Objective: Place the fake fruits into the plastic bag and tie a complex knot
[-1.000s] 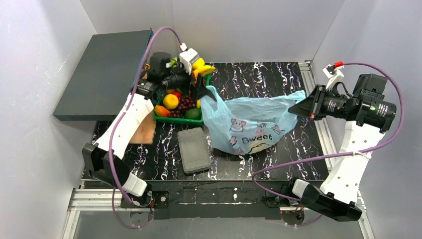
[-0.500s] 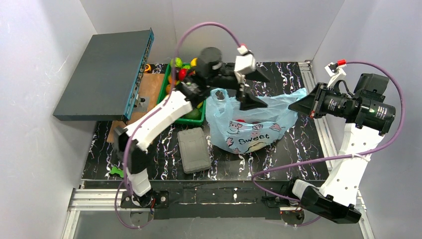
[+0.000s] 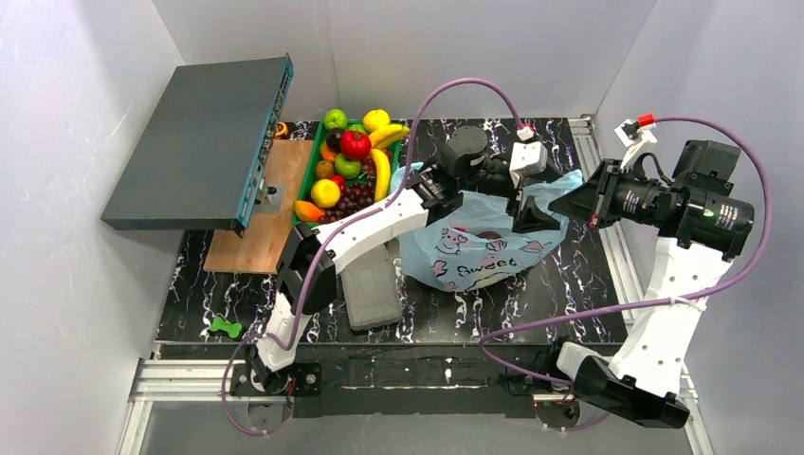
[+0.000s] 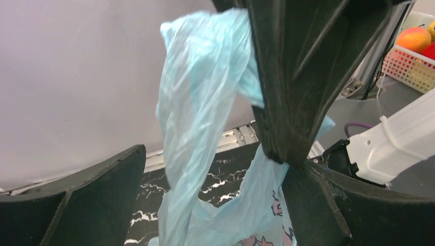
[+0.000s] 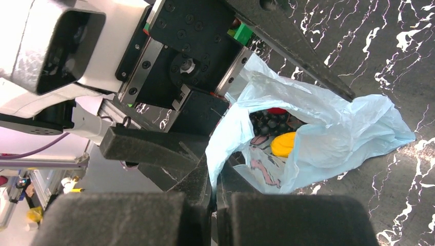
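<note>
Holding fruits (image 5: 283, 144) — bag (image 3: 474, 251) (tray (image 3: 303, 190) w/ more)

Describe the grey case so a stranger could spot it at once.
On the black white-veined tabletop, find the crinkly light-blue plastic bag printed with cartoon faces. Immediately left of it, toward the near edge, lies a flat grey ribbed rectangular case. Unlike the green tray of bright fruits behind it, it is dull and plain.
</note>
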`<state>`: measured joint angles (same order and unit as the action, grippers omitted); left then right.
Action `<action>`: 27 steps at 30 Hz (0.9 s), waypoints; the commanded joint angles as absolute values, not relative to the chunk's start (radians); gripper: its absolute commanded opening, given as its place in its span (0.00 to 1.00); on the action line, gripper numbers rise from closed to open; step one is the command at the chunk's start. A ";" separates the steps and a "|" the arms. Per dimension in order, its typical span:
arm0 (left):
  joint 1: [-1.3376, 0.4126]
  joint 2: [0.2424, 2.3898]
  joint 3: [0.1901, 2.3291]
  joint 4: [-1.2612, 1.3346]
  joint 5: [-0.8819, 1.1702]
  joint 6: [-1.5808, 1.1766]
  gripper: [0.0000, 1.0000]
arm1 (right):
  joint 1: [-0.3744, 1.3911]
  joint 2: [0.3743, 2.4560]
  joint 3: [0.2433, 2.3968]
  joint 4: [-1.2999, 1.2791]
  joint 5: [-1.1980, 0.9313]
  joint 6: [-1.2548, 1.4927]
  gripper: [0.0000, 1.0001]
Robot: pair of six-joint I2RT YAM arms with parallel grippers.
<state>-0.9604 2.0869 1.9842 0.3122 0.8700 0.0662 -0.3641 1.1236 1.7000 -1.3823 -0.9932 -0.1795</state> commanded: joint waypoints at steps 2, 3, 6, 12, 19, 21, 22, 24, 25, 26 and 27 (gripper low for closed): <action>-0.995 2.071 2.005 0.435 0.852 0.061 0.98 | -0.357 1.129 1.740 -1.380 -1.003 -0.190 0.01; -0.999 2.070 1.981 0.451 0.848 0.056 0.98 | -0.357 1.130 1.740 -1.375 -1.002 -0.187 0.01; -1.002 2.072 1.919 0.499 0.871 0.026 0.97 | -0.357 1.129 1.738 -1.363 -0.992 -0.182 0.01; -0.990 2.000 1.735 0.567 0.872 0.014 0.91 | -0.357 1.124 1.731 -1.370 -0.943 -0.219 0.01; -0.965 1.887 1.693 0.519 0.867 -0.046 0.98 | -0.357 1.122 1.700 -1.371 -0.974 -0.239 0.01; -0.985 1.891 1.728 0.490 0.820 -0.042 0.98 | -0.357 1.126 1.700 -1.366 -0.995 -0.229 0.01; -0.998 1.902 1.758 0.465 0.774 -0.030 0.98 | -0.357 1.127 1.704 -1.363 -1.001 -0.224 0.01; -1.016 1.936 1.809 0.458 0.725 -0.017 0.98 | -0.357 1.126 1.710 -1.358 -1.005 -0.214 0.01; -1.022 1.957 1.830 0.462 0.699 -0.010 0.98 | -0.357 1.125 1.716 -1.356 -1.004 -0.209 0.01; -1.026 1.981 1.857 0.458 0.684 -0.004 0.98 | -0.357 1.126 1.724 -1.355 -1.001 -0.203 0.01; -1.028 2.003 1.882 0.456 0.681 -0.003 0.98 | -0.356 1.128 1.733 -1.355 -0.999 -0.197 0.01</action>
<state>-0.9981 1.9842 1.7885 0.4568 0.7605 -0.0326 -0.3588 1.1316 1.6989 -1.3838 -0.9680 -0.2134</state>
